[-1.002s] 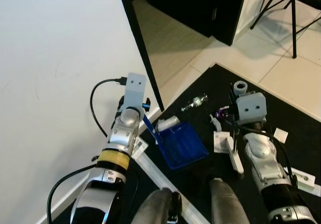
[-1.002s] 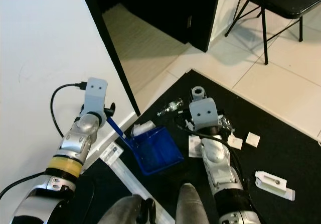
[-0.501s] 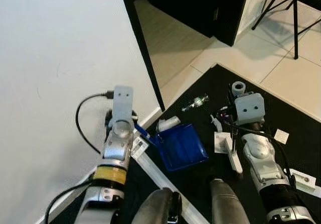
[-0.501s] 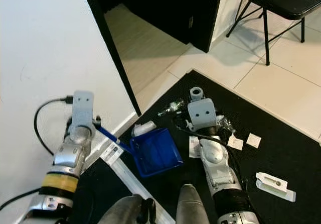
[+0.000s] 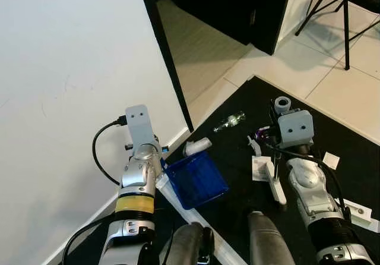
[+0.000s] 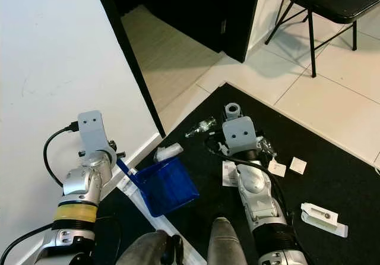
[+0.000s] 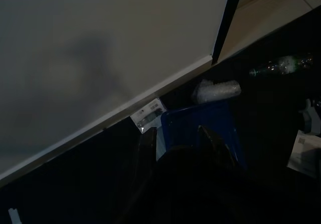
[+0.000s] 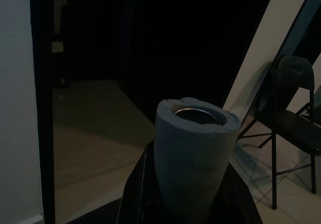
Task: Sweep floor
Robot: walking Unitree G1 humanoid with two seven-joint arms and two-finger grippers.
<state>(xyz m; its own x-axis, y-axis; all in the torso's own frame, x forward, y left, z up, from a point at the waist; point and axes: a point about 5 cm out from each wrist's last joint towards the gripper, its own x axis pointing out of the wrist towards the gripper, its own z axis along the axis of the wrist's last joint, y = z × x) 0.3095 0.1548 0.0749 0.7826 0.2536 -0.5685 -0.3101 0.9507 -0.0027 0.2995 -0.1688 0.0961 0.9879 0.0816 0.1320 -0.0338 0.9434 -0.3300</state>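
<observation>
Two arms reach down over a black mat point(image 5: 320, 122) beside a white wall point(image 5: 65, 69). On the left, the left gripper point(image 7: 175, 138) has its fingers clamped on the handle of a blue dustpan point(image 5: 196, 179), which is tilted over the mat's edge near the white baseboard. A crumpled clear wrapper point(image 5: 197, 145) lies just beyond the dustpan's far rim, and a small labelled packet point(image 7: 147, 114) lies against the baseboard. Further out on the mat rests an empty clear bottle point(image 5: 229, 121) on its side. To the right, the right gripper point(image 8: 193, 148) is closed around a grey foam-wrapped broom handle point(image 8: 194, 133) that stands upright between its fingers. White paper scraps point(image 5: 330, 160) and a flat white package point(image 6: 321, 218) are scattered on the mat near the right arm. A black folding chair point(image 6: 332, 3) stands on the pale tiles beyond
</observation>
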